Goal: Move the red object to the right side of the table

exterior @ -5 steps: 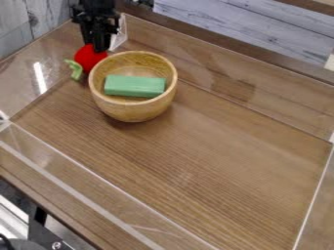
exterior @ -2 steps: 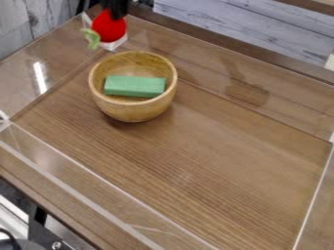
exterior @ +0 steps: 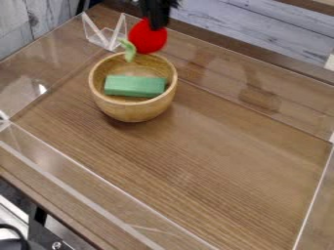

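Camera view, set high and looking down across the table (exterior: 222,166), shows the dark gripper (exterior: 156,23) pointing straight down at the top of the frame, its jaws clamped on the red object (exterior: 148,38), a small matte round toy with a green leafy cap at its left. The toy hangs in the air above the far rim of a wooden bowl (exterior: 132,102), clear of the rim. Inside the bowl lies a green block (exterior: 136,86), flat and rectangular. To carry this step well, the arm would probably best keep the toy raised enough to clear the bowl's rim, travel across to the open tabletop on the right, lower until the toy nearly meets the wood, and only then release it, since its rounded shape looks likely to roll if dropped. The tabletop is brown with a long straight wood grain and a soft sheen. Low clear walls (exterior: 98,29) border it and catch pale reflections. The bowl is light, smooth turned wood with a thick rounded lip.
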You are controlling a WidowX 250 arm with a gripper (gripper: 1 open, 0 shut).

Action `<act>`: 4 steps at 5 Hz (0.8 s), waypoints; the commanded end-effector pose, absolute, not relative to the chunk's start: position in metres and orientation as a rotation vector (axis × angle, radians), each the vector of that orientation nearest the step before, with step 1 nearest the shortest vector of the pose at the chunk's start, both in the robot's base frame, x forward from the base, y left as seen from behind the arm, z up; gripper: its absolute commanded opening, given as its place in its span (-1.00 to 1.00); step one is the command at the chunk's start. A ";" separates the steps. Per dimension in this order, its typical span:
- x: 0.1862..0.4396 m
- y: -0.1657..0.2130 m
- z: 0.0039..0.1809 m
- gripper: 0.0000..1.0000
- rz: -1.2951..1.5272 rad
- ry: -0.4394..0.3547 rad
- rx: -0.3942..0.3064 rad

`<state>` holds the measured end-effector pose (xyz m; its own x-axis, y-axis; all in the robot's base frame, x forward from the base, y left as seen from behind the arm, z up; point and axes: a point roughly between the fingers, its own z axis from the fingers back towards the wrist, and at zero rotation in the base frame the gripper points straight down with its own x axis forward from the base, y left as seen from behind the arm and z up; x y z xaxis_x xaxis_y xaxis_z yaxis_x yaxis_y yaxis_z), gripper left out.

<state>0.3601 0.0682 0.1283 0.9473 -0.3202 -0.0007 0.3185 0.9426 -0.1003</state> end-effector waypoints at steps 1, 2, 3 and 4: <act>0.353 0.026 0.140 -1.00 -0.430 -0.045 -0.096; 0.336 0.004 0.137 -1.00 -0.446 -0.047 -0.117; 0.319 -0.013 0.122 -1.00 -0.423 -0.043 -0.141; 0.313 -0.036 0.112 -1.00 -0.393 -0.035 -0.161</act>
<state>0.3104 -0.0350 0.0901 0.9255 -0.3788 -0.0046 0.3723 0.9118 -0.1732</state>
